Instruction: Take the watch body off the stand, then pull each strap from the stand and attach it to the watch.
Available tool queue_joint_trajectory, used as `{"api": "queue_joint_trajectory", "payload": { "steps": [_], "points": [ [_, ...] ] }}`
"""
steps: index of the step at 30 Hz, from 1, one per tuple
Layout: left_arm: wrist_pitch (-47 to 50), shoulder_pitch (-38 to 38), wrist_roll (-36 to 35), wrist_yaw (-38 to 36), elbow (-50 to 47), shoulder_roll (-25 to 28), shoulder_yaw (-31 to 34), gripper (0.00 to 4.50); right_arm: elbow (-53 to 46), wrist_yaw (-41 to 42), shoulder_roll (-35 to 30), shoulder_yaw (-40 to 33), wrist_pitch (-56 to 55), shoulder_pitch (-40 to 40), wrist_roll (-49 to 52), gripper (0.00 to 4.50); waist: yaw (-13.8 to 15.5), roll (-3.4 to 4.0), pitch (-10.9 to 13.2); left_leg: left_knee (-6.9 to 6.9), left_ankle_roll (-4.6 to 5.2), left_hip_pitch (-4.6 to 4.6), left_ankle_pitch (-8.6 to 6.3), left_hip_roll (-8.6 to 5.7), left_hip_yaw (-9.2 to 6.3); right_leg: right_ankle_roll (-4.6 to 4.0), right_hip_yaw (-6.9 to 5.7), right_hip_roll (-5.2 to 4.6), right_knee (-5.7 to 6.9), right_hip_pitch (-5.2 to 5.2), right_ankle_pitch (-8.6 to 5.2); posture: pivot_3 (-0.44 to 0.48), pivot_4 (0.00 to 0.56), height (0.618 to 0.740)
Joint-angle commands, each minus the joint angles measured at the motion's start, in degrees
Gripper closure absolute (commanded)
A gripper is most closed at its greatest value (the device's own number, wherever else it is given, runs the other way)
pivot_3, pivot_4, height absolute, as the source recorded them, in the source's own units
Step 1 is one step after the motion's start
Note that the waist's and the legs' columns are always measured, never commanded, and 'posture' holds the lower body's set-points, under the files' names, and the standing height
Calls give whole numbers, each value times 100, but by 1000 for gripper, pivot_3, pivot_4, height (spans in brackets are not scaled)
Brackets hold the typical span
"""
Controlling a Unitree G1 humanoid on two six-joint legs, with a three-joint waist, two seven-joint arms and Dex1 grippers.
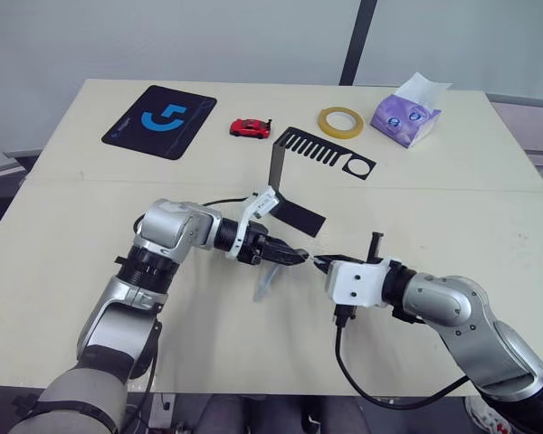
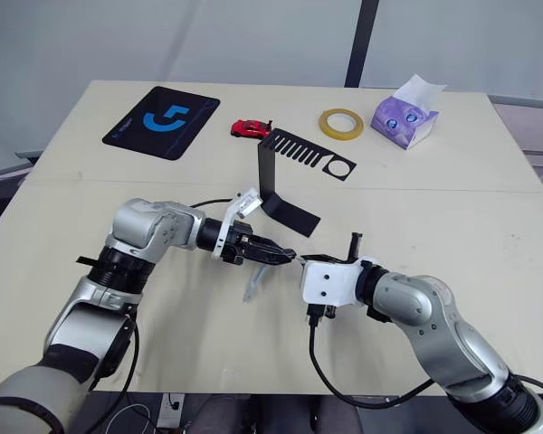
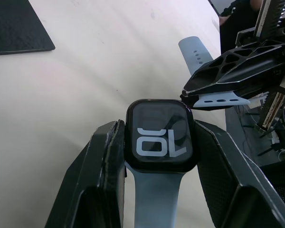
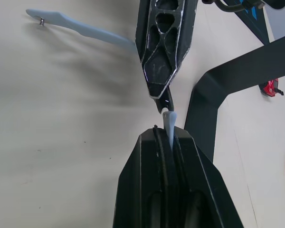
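Gripping one watch body [image 3: 159, 140], left pincer [image 1: 294, 257]; right pincer [image 1: 320, 263] clamps second strap [image 4: 169, 124]

watch body [image 3: 160, 140] between left gripper [image 3: 156, 156] fingers, screen reads "10" upside down, mouse pad [image 1: 160, 120] blue logo mark

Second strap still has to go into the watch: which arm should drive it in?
Right, probably. The right gripper pinches the loose strap with its end at the watch body; the left gripper clamps the body, one strap already hanging, so it serves as anchor.
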Motion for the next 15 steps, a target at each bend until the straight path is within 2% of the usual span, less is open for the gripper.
{"api": "queue_joint_trajectory", "payload": {
  "steps": [1,15],
  "points": [
    [-54,-153,-113,-22,-81,-28,57,2779,-133,-25,5,-222,-105,48,-78,4500,-1,0,0,0,0,0,0,0,0,0,0,0,0,0,0,0,150,738],
    [37,-111,-176,8,-210,-57,60,2779,-25,-60,127,-210,-118,-43,-165,4500,-1,0,0,0,0,1,0,0,0,0,1,1,2,0,0,0,150,738]
  ]
}}
